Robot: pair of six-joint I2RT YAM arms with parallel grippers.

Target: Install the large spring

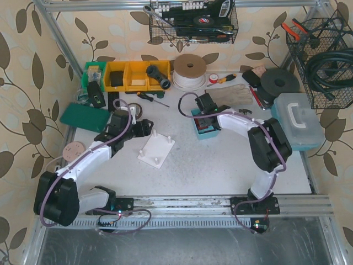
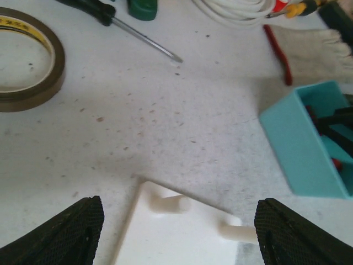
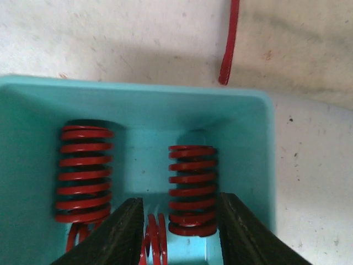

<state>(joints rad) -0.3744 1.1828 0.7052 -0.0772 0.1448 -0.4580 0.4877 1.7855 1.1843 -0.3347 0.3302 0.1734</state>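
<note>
The teal box [image 3: 242,110] holds red springs: one large spring [image 3: 191,187] on the right, another large one [image 3: 84,171] on the left, and a smaller spring [image 3: 154,243] lying low between them. My right gripper [image 3: 179,226] is open inside the box, its fingers either side of the right large spring and the small one. In the top view it is over the box [image 1: 205,122]. The white base plate [image 1: 156,148] with upright pegs lies mid-table. My left gripper [image 2: 179,234] is wide open and empty well above the table near the plate's corner [image 2: 182,237], with no pegs between the fingers.
A brown tape roll [image 2: 27,61], a screwdriver [image 2: 138,33], a white cord coil [image 1: 189,72] and a glove [image 2: 314,44] lie beyond the plate. Yellow bins [image 1: 135,74] stand at the back, a green case [image 1: 85,117] at left and a pale toolbox [image 1: 298,118] at right.
</note>
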